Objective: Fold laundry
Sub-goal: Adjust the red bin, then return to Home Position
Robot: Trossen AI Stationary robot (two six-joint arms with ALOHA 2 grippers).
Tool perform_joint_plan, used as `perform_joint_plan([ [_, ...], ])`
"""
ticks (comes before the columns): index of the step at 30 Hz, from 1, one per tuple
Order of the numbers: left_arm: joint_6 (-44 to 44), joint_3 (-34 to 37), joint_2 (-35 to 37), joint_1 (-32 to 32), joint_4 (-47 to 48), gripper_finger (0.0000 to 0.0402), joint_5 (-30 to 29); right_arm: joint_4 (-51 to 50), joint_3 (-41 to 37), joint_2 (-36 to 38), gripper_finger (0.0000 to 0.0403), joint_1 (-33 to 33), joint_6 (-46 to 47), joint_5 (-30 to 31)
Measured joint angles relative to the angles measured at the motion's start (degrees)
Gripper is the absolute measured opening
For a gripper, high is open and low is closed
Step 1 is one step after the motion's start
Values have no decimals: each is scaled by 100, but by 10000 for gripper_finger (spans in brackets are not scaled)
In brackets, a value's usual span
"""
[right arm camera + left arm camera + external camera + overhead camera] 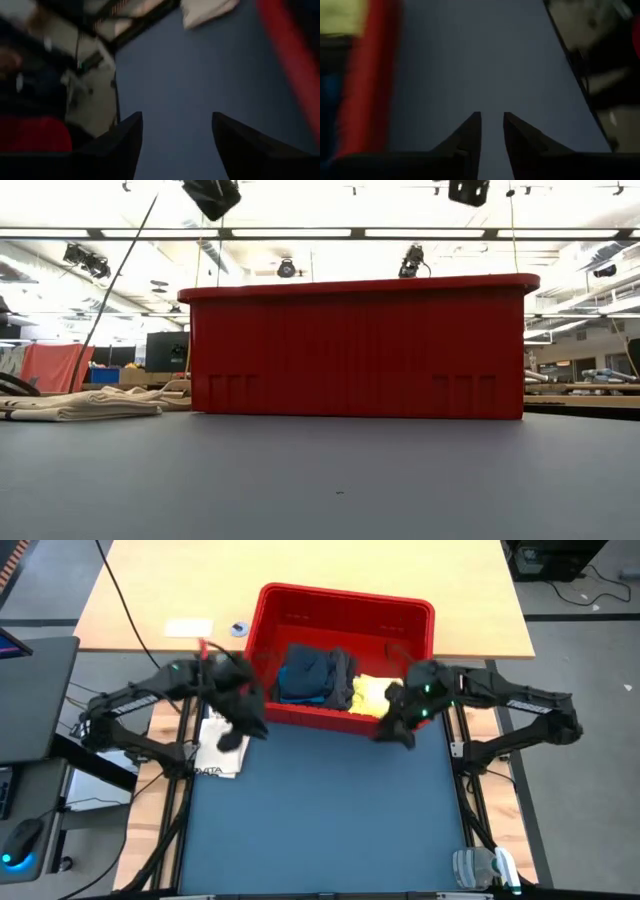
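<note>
The table [330, 810] is a broad, smooth slate-blue sheet framed by dark rails, with a pale wooden top [300, 570] behind it and a bright room of ceiling strip lights beyond in the low view. At the table's far edge stands a rigid red plastic bin [345, 625], rectangular, with ribbed walls and a thick rim; from table height its wall hides everything inside. The laundry lies in the bin's near half as a soft, crumpled heap: a bright blue garment [300, 680], a dark grey one [343, 678] beside it, and a yellow one [368, 695] toward the right corner. A flat cream tote bag [220, 755] lies limp on the table's left edge, partly under the left arm. The left hand [232, 737] hangs over the table just in front of the bin's left corner, fingers nearly together, grasping nothing. The right hand [390, 732] hangs by the bin's right corner, fingers spread wide, released.
</note>
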State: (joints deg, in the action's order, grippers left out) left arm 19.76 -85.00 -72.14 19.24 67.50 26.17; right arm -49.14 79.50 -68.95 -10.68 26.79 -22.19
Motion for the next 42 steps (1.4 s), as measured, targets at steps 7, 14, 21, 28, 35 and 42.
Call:
perform_joint_plan([
  [7,99,1319,-273,-793,-1333,32,-252,-1218,-7,-624,197,1313,-2,619],
  [14,-457,2370,-664,-850,-3057,4,-272,-2235,-11,-1459,142,1405,-136,1857],
  [21,-462,2536,-1085,-530,-3906,6,-1148,-2377,-9,-1664,95,214,-520,3114],
  [28,-1117,2539,-1364,322,-5306,6,-1820,-1627,-10,-1708,56,-1646,-1843,3557],
  [35,-1370,2519,-1615,1210,-6652,6,-1936,394,-22,-1933,16,-3237,-2880,3625],
  [42,-1438,2531,-2282,2440,-7246,7,-2481,1440,-9,-2400,9,-3974,-3019,2896],
])
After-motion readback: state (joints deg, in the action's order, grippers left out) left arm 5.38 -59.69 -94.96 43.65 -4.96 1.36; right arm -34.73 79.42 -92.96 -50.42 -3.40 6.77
